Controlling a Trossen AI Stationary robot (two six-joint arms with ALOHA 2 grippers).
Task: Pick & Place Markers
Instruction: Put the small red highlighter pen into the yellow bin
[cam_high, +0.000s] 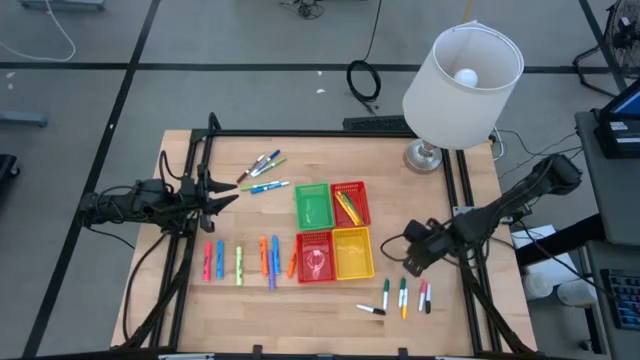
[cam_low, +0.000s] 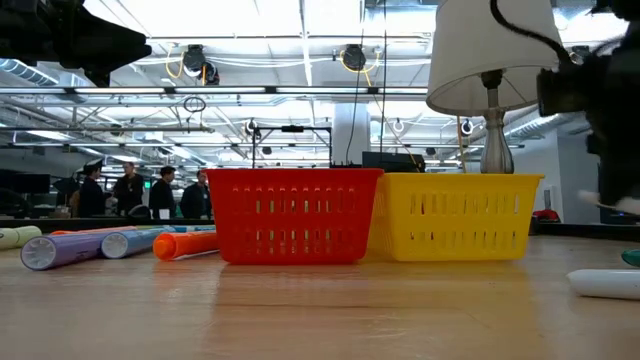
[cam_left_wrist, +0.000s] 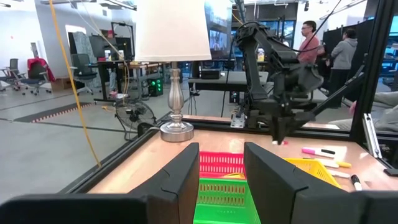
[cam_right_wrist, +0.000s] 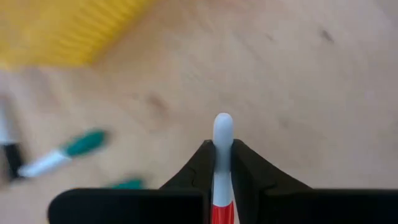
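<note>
My right gripper (cam_high: 408, 265) hangs over the wood just right of the yellow basket (cam_high: 352, 252) and is shut on a red-and-white marker (cam_right_wrist: 222, 143). A few loose markers (cam_high: 403, 297) lie on the table near it, toward the near edge. A row of markers (cam_high: 240, 263) lies left of the baskets, and more markers (cam_high: 262, 172) lie nearer the far edge. My left gripper (cam_high: 232, 193) is open and waits left of the green basket (cam_high: 312, 205). The far red basket (cam_high: 350, 203) holds several markers. My right gripper pinches the marker between its two fingers, with the marker lying along the fingers. Its white end (cam_right_wrist: 222, 127) sticks out past the fingertips, and its white body (cam_right_wrist: 222, 211) runs back between them to the red cap. The fingers point down at the table, and the marker is lifted clear of the wood.
Four square baskets stand together mid-table, the near red basket (cam_high: 315, 255) beside the yellow one. A table lamp (cam_high: 462, 70) stands at the far right corner. A black frame rail (cam_high: 470, 215) runs along the table's sides. People stand in the room beyond (cam_left_wrist: 339, 53).
</note>
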